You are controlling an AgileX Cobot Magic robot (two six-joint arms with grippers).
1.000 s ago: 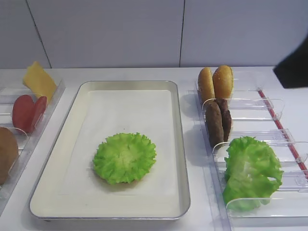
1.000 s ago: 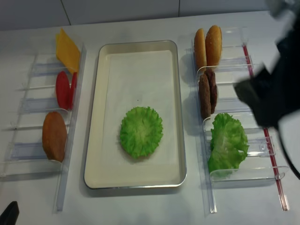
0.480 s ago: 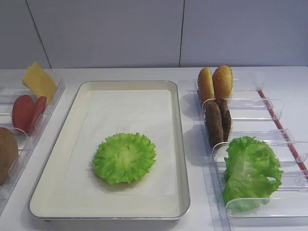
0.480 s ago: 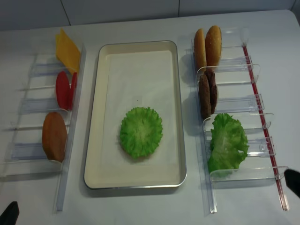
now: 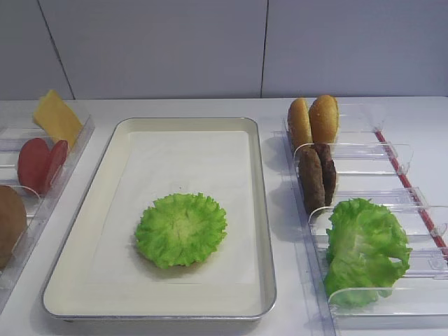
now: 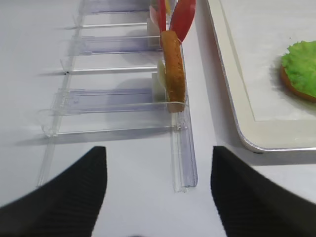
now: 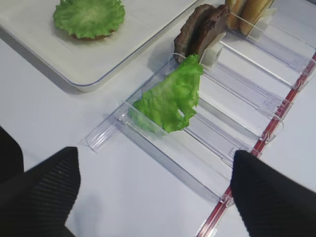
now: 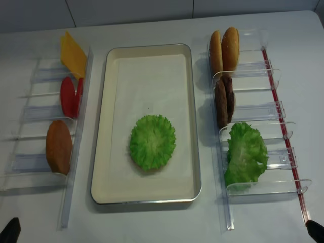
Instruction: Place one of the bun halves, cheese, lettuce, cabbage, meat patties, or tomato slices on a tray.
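Lettuce (image 8: 152,142) on tray (image 8: 104,126), cabbage (image 8: 245,153) in bin (image 8: 263,188), both claws wide, empty.

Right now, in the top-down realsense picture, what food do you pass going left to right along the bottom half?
Bun half → frilly lettuce lying on the tray → bunched green leaves in the clear bin.

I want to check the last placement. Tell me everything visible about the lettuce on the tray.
The lettuce is one bright green leaf with a frilly, ruffled edge, spread flat into a round rosette. It lies in the near half of the tray, over the white paper lining. In the right wrist view a brown bun edge shows beneath it. No gripper touches it.
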